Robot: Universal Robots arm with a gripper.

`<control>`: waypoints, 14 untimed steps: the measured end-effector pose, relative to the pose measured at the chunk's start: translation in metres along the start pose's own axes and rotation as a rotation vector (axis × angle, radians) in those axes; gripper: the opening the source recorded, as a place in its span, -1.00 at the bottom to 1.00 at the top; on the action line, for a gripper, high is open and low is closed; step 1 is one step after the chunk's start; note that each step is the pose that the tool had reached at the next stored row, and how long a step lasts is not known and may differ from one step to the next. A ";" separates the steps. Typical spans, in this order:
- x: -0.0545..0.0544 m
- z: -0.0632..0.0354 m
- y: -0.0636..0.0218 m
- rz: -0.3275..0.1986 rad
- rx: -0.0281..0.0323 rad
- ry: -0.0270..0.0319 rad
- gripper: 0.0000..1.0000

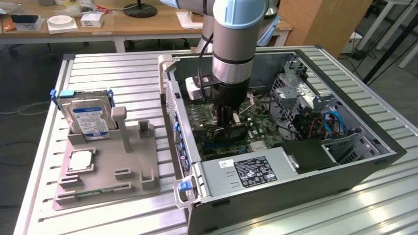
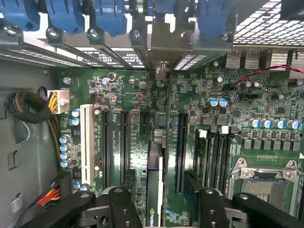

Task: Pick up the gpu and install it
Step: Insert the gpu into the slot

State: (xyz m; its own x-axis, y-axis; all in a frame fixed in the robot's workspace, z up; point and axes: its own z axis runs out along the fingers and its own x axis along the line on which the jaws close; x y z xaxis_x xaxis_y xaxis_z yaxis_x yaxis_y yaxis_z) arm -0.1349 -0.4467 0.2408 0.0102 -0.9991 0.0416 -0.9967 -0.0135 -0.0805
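Note:
The gpu [image 2: 155, 190] stands on edge on the green motherboard [image 2: 142, 104], seen from above as a thin black strip. Its metal bracket [image 2: 161, 71] reaches the case's rear slot openings. My gripper [image 2: 159, 183] straddles the card with its fingers [image 2: 127, 183] open, and a strip of green board shows between the card and each finger. In the exterior view the gripper [image 1: 233, 122] hangs inside the open computer case [image 1: 365, 166], just above the dark gpu [image 1: 236, 134].
Blue slot clips [image 2: 109, 19] line the case's rear wall. An open CPU socket [image 2: 266, 178] and memory slots [image 2: 216, 156] lie beside the card. Outside the case, a grey rack [image 1: 137, 161] holds a hard drive [image 1: 88, 117], a CPU [image 1: 80, 160] and a memory stick [image 1: 98, 192].

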 end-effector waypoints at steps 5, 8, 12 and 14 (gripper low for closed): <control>0.000 -0.0061 -0.0005 0.000 -0.0036 0.0001 0.06; 0.001 -0.0157 -0.0012 0.000 -0.0048 0.0000 0.06; 0.001 -0.0291 -0.0023 0.000 -0.0051 0.0000 0.06; 0.001 -0.0340 -0.0027 0.000 -0.0058 0.0000 0.06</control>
State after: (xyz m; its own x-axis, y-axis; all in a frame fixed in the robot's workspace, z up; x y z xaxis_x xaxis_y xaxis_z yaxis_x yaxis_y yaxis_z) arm -0.1350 -0.4466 0.2750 0.0103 -0.9991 0.0416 -0.9971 -0.0134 -0.0748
